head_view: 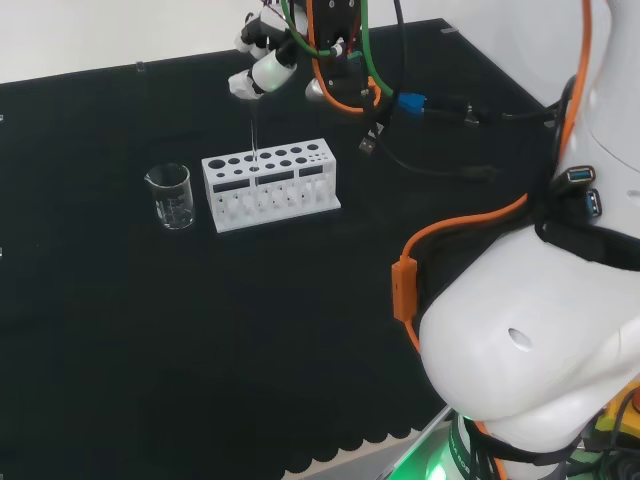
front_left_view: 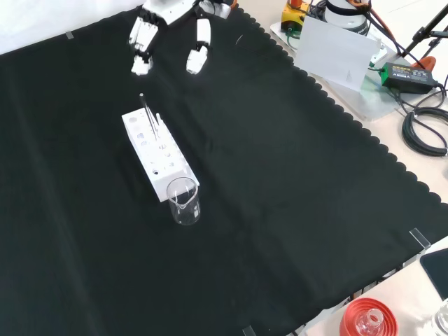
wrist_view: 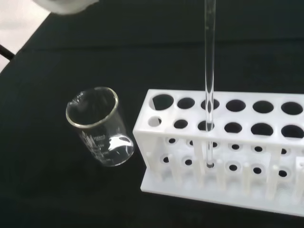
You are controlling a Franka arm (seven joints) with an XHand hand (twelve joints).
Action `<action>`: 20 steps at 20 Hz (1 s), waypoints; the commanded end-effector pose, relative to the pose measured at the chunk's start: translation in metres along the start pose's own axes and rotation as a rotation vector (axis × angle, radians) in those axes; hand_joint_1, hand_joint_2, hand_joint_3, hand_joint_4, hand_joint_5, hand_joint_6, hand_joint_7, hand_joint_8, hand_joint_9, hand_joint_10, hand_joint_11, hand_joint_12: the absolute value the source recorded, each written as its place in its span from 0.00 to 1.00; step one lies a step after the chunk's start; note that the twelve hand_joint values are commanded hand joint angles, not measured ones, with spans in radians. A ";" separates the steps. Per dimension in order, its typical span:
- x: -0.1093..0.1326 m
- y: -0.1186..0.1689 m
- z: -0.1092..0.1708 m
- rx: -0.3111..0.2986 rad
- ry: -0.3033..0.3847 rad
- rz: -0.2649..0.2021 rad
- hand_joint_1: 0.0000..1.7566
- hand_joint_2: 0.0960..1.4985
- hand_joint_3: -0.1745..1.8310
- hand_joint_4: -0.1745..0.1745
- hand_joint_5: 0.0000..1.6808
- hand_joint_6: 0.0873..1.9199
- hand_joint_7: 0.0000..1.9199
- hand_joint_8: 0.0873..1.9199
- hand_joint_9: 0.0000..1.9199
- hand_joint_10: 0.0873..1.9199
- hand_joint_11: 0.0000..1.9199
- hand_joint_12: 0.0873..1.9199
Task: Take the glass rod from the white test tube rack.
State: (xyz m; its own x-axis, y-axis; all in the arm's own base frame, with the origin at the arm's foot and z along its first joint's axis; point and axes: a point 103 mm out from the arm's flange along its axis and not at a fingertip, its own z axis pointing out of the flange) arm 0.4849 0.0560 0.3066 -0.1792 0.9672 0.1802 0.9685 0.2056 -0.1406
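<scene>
The cloth [head_view: 150, 330] over the bench is plain black, with a scalloped edge along its near side in the head view. The test tube rack [head_view: 270, 185] is white, its rows of round holes showing dark. The glass rod [wrist_view: 209, 71] in it is clear and colourless. The beaker [head_view: 172, 196] beside the rack is clear glass with faint white markings. The hand [front_left_view: 168, 31] is white with black parts. Orange and green cables [head_view: 330, 60] run along the arm.
</scene>
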 end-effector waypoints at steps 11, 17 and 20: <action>-0.014 0.066 0.027 0.046 -0.033 -0.045 0.41 0.42 0.34 0.06 0.30 0.03 0.25 0.39 0.36 0.35 0.30 0.65; -0.043 0.080 0.037 0.086 -0.014 -0.059 0.41 0.41 0.34 0.06 0.30 0.03 0.25 0.39 0.36 0.35 0.31 0.65; -0.046 0.082 0.038 0.091 -0.007 -0.052 0.41 0.41 0.34 0.05 0.30 0.05 0.27 0.39 0.39 0.35 0.33 0.64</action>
State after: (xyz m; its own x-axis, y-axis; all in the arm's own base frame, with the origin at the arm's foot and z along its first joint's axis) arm 0.5619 0.0452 0.2576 -0.2295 0.9576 0.1744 0.9444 0.2624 -0.1981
